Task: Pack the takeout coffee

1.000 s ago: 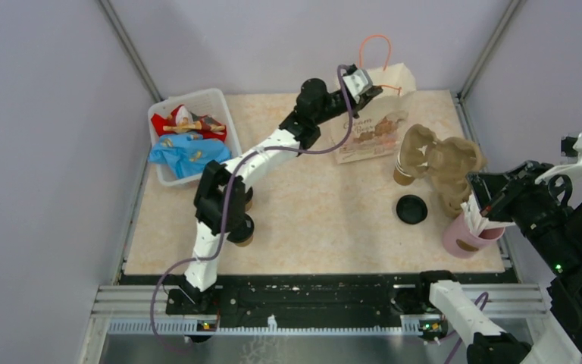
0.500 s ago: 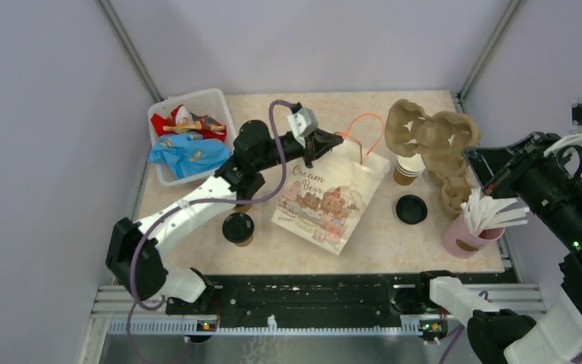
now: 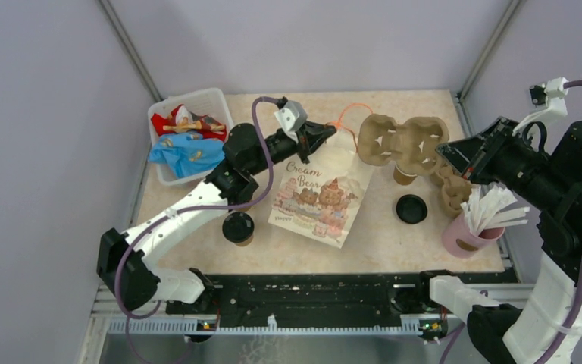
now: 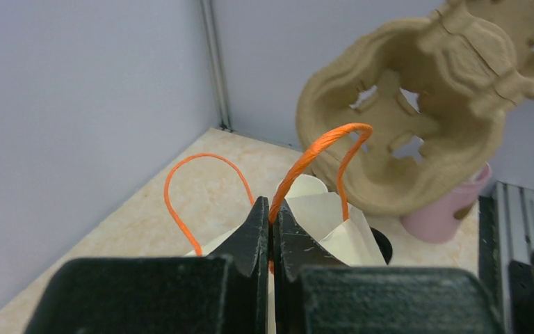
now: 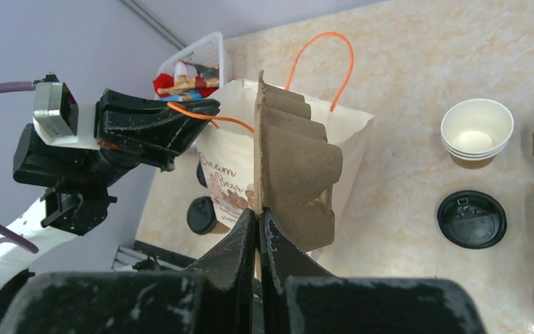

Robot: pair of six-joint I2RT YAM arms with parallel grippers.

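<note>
Two brown cups with black lids stand at the front left, and show in the right wrist view [image 5: 200,214]. A stack of empty cups stands open, partly under the held tray, with its pale inside showing [image 5: 476,129]. A loose black lid [image 3: 411,208] lies in front of it [image 5: 471,219]. My left gripper [image 3: 330,133] is shut on the orange handle [image 4: 320,146] of the white paper bag [image 3: 318,193]. My right gripper [image 3: 445,152] is shut on the rim of the brown pulp cup tray [image 3: 402,140], held in the air by the bag's mouth [image 5: 295,174].
A pink cup of white sticks [image 3: 470,231] stands at the right front. More pulp trays [image 3: 455,189] sit behind it. A white basket of packets [image 3: 189,133] stands at the back left. Purple walls close in the table [image 3: 394,243].
My left arm has drawn the bag from the back down toward the table's middle, where it now leans. My right gripper has lifted the pulp tray and carried it left toward the bag's mouth.
</note>
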